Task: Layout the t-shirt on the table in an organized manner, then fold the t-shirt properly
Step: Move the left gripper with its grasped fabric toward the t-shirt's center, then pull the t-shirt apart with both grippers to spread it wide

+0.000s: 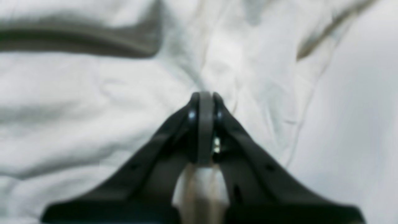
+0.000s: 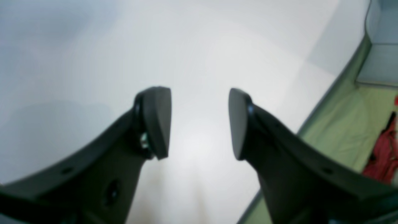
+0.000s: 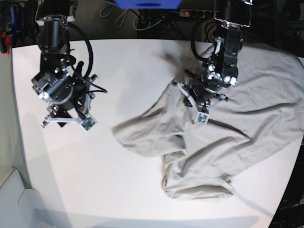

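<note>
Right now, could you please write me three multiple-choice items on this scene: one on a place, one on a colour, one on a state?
1. Where does the t-shirt lie on the table in the base view?
A. its right half
B. its left half
C. off it

2. What colour is the t-shirt?
A. red
B. light beige
C. navy

3. How do the pincers stand?
A. both open
B. both shut
C. left pincer shut, right pincer open

Answers:
1 A, cloth fills the right side.
2 B, pale tan fabric.
3 C, the left's tips meet at the cloth; the right's are apart over bare table.
</note>
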You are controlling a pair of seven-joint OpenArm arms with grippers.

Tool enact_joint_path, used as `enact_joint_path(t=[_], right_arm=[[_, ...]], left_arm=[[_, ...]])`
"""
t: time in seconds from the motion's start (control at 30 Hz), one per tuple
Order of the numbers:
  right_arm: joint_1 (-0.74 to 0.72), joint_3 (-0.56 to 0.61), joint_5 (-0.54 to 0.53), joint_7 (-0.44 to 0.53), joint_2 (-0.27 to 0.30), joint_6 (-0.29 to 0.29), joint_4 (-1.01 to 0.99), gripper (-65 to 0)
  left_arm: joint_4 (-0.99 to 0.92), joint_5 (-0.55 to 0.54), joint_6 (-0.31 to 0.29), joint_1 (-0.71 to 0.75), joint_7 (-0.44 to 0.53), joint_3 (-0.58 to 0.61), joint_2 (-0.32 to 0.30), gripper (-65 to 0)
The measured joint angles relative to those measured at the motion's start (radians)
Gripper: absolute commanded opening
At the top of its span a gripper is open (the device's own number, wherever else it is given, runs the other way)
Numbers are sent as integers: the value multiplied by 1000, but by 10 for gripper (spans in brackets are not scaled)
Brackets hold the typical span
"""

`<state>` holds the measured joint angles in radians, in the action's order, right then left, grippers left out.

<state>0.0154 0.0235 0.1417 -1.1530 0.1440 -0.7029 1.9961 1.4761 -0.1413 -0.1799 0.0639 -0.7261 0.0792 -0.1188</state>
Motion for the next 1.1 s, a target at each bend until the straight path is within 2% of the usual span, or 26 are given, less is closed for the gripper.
enact_joint_path(t=[0.1, 0.27, 0.43, 0.53, 0.6, 0.7, 0.83, 1.1], right_arm=[[-18, -3, 11, -10, 9, 0, 0, -348], [-16, 48, 8, -7, 7, 0, 0, -348], [-16, 113, 6, -2, 0, 0, 0, -348], [-39, 171, 8, -5, 0, 0, -2, -348], [-72, 200, 5, -2, -19, 0, -2, -355], [-121, 235, 0, -2, -65, 0, -9, -440], [-216, 238, 8, 4, -142, 0, -154, -650], [-356, 237, 9, 234, -245, 0, -636, -650]], left_arm=[[43, -8, -1, 17, -19, 54, -50, -649], [161, 2, -3, 76, -108, -3, -47, -649], [364, 2, 0, 92, -75, -36, -47, -649], [423, 3, -4, 152, -89, -35, -50, -649], [437, 2, -2, 192, -95, -44, -53, -649], [438, 0, -4, 241, -80, -136, -50, -649], [439, 4, -4, 322, -87, -266, -54, -649], [489, 2, -5, 446, -86, -403, -48, -649]])
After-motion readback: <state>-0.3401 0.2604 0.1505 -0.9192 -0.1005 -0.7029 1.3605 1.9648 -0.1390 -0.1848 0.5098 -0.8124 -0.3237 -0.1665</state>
